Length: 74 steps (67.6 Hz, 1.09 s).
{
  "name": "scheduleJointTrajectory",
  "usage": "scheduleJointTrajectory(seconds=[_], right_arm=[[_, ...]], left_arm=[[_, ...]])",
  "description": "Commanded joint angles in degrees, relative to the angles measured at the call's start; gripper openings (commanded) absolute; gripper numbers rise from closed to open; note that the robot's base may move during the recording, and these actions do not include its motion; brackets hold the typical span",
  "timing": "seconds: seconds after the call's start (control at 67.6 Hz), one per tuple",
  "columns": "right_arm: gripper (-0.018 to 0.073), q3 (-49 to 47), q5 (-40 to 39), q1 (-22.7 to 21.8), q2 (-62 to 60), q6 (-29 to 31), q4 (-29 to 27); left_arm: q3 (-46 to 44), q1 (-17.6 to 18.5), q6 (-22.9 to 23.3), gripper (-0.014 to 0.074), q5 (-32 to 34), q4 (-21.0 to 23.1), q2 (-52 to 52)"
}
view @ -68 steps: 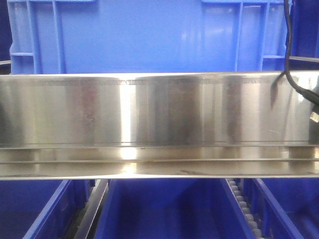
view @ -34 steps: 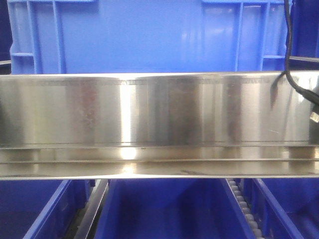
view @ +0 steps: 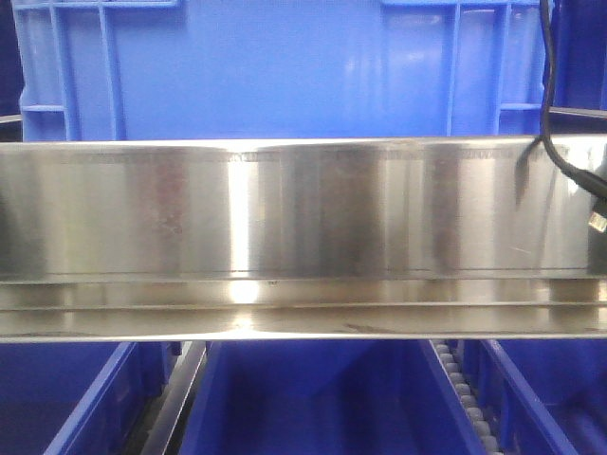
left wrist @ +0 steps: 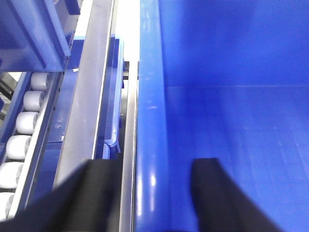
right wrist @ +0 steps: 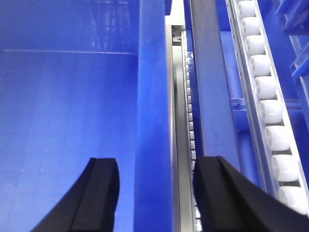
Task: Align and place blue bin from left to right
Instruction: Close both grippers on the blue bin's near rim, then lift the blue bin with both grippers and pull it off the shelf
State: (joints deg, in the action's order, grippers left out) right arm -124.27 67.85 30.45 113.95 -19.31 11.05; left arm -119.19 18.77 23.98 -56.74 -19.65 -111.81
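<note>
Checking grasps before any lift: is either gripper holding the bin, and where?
Nothing is held. The left gripper straddles the left rim of the bin, the right gripper its right rim; both are open, with gaps beside each rim.

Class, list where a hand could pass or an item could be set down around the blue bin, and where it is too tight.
Free: inside the blue bin, bare floor between its side walls, in both wrist views. Crowded: outside each wall, a narrow slot before a metal rail and roller track. The left gripper and right gripper straddle those walls, jaws open.
</note>
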Motion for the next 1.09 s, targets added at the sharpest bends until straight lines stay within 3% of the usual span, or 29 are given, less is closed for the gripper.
scheduleJointTrajectory(seconds=[0.0,0.163,0.252,1.08], right_arm=[[0.0189,-0.39,-0.31,0.02,-0.37,-0.11,0.79],[-0.0098,-0.39,-0.19,0.02,-0.37,-0.11,0.79],[-0.0064,-0.39,-0.32,0.02,-0.37,-0.11,0.79],[-0.007,-3.5,0.94,0.02,-0.95,-1.2,1.0]], left_arm=[[-0.4,0.27,0.23,0.0131,0.12,0.03,-0.08],[-0.4,0.27,0.23,-0.0111,-0.12,0.03,-0.08],[-0.4,0.27,0.23,-0.0111,-0.34,0.03,-0.08],[-0.4,0.67,0.34,-0.0111,-1.35,-0.08,1.81]])
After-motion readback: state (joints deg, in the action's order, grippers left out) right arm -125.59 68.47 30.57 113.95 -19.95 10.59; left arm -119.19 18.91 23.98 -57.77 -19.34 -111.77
